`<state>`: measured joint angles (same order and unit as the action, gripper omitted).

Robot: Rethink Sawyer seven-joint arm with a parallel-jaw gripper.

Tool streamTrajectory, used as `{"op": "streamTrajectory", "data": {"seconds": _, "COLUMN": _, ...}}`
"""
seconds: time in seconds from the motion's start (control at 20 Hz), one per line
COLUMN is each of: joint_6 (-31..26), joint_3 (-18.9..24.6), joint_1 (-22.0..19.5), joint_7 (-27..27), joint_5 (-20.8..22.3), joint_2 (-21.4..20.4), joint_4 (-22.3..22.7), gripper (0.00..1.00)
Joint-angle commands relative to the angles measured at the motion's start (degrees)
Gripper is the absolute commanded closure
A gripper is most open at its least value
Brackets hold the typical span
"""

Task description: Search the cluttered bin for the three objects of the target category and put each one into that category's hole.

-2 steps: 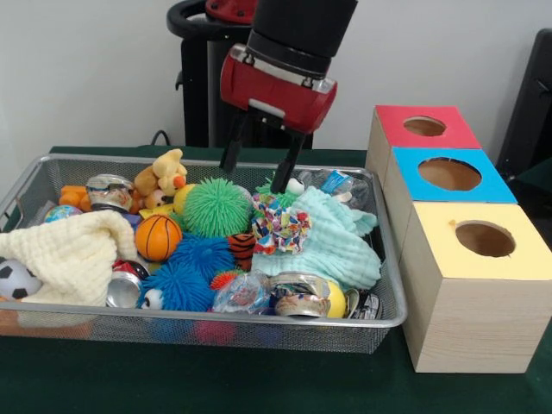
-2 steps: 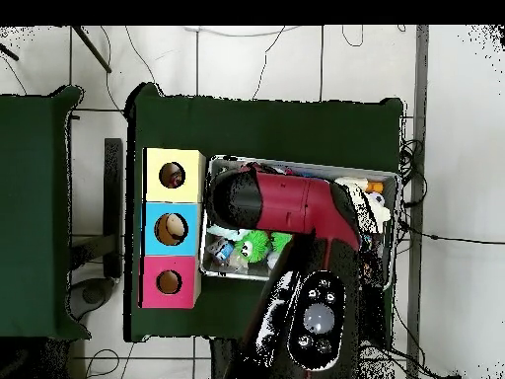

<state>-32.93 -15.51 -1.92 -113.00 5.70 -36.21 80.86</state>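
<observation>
The red and black gripper (image 1: 260,175) hangs over the back of the wire mesh bin (image 1: 259,330), its two dark fingers (image 1: 231,147) spread apart with nothing between them. The tips reach down just behind the green spiky ball (image 1: 216,207) and near the upper edge of the mint-green cloth (image 1: 335,237), though whether either tip touches anything is hard to judge from the front.

The bin is crowded. A cream knitted cloth (image 1: 73,254) drapes over the left side, with a small soccer ball (image 1: 15,279) beside it at the left edge. A toy basketball (image 1: 158,237) sits near the middle, just left of two blue spiky balls (image 1: 191,269). A yellow plush animal (image 1: 161,177) leans at the back left, close to a crushed can (image 1: 109,191). A multicoloured patterned bundle (image 1: 280,229) lies against the mint cloth, and another crushed can (image 1: 299,294) rests along the front wall.

To the right of the bin stand three wooden boxes in a row, each with a round hole in its top: a red-topped box (image 1: 424,127) farthest back, a blue-topped box (image 1: 448,174) in the middle, and a yellow-topped box (image 1: 483,240) nearest the front.

From overhead, the arm (image 2: 286,202) stretches across the bin and hides most of its contents; the green spiky ball shows beside it.
</observation>
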Motion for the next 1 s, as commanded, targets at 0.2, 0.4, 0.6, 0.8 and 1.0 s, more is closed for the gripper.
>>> {"op": "streamTrajectory", "data": {"seconds": 0.2, "joint_6": 4.1, "joint_3": 0.3, "joint_1": 2.2, "joint_7": -6.1, "joint_5": 4.2, "joint_2": 3.8, "joint_4": 4.3, "gripper": 0.0}}
{"op": "streamTrajectory", "data": {"seconds": 0.4, "joint_6": 5.9, "joint_3": -0.6, "joint_1": 3.2, "joint_7": -7.4, "joint_5": 4.0, "joint_2": 5.4, "joint_4": 4.2, "gripper": 0.0}}
{"op": "streamTrajectory", "data": {"seconds": 0.6, "joint_6": 8.9, "joint_3": -1.2, "joint_1": 3.6, "joint_7": -8.2, "joint_5": 3.6, "joint_2": 6.4, "joint_4": 5.5, "gripper": 0.0}}
{"op": "streamTrajectory", "data": {"seconds": 0.8, "joint_6": 12.9, "joint_3": -0.6, "joint_1": 2.8, "joint_7": -8.3, "joint_5": 3.2, "joint_2": 6.9, "joint_4": 7.9, "gripper": 0.0}}
{"op": "streamTrajectory", "data": {"seconds": 1.0, "joint_6": 16.6, "joint_3": 0.2, "joint_1": 1.6, "joint_7": -7.4, "joint_5": 3.3, "joint_2": 7.8, "joint_4": 9.4, "gripper": 0.0}}
